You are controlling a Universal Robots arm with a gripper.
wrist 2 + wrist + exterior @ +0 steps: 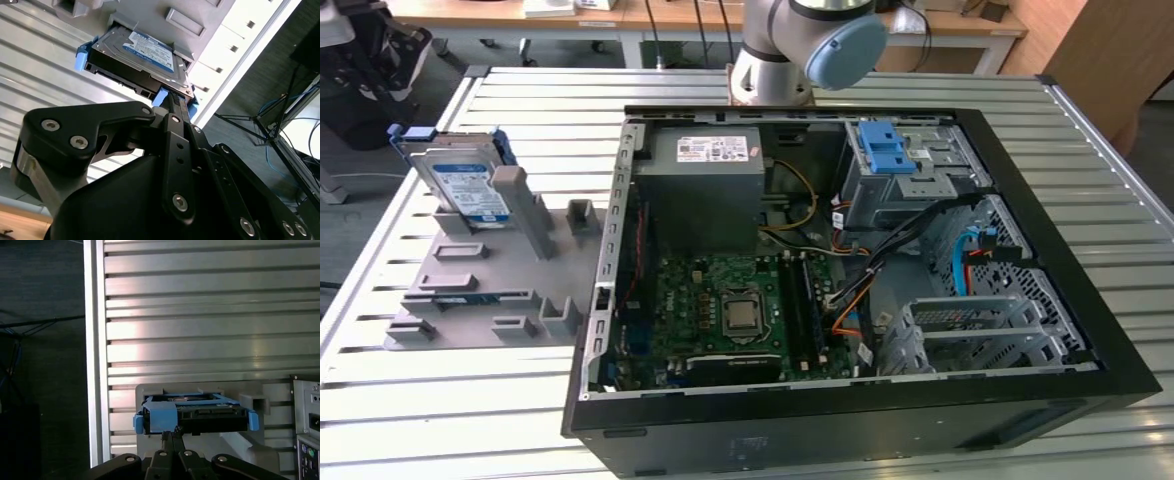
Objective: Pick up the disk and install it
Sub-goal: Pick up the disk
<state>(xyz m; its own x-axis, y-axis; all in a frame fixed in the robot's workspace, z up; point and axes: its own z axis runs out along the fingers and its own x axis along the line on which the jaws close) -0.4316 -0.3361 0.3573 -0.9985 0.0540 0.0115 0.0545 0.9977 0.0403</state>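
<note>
The disk [464,185], a silver drive with a white-and-blue label in a blue carrier, stands on edge in the grey fixture block [487,290] at the exterior view's left. Both wrist views look down on it: the disk [142,55] shows its label, and the disk [195,412] shows its upper edge with the blue frame. My gripper [175,431] hangs above that edge near one blue corner, its black fingers together with nothing between them. In the second wrist view the gripper [174,100] lines up with the same blue corner.
An open black computer case [1067,250] lies on the slatted metal table [520,100], holding a motherboard, a power supply and a metal drive cage with a blue latch [894,150]. The arm's base [794,50] stands behind the case. The table edge [95,365] runs close by the fixture.
</note>
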